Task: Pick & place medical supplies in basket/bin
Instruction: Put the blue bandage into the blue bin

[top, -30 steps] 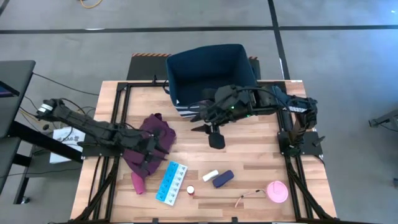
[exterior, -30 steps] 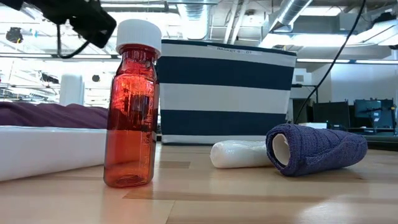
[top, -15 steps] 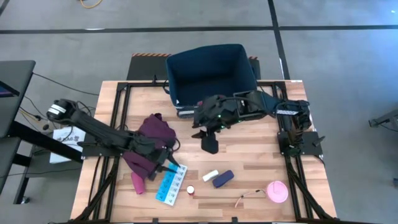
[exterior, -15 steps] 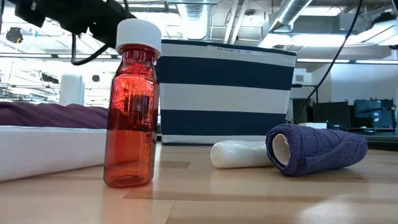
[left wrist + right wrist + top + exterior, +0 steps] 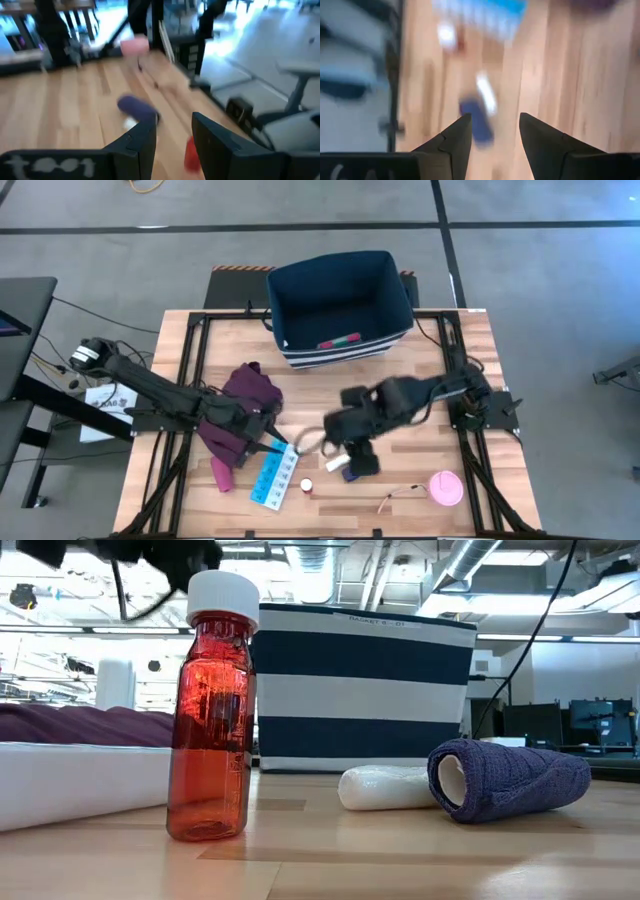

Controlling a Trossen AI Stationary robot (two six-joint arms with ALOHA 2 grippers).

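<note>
So the wooden table (image 5: pixel 420 395) has the big dark-blue bin (image 5: pixel 340 305) with white stripes sitting at its far edge, and there's already a teal-white-red box (image 5: pixel 339 341) lying inside it against the near wall. Next biggest is the maroon cloth (image 5: pixel 245 405), bunched up on the left half of the table.

The left gripper (image 5: pixel 272 442) is down at the near edge of that cloth, right at the top end of the light-blue pill organizer strip (image 5: pixel 276 474). Its fingers are spread with a clear gap in the wrist view, nothing between them.

The right gripper (image 5: pixel 345 452) is out over the middle of the table, hovering above the dark-blue bandage roll (image 5: pixel 510 778) and the small white roll (image 5: pixel 385 787), which lie touching each other. Jaws are apart and empty there too.

The pink round disc (image 5: pixel 446 487) sits near the front right corner, its tan cord (image 5: pixel 402 495) trailing off to the left. Smallest is the red bottle with a white cap (image 5: pixel 212 705), standing upright just beside the pill strip's near end.
</note>
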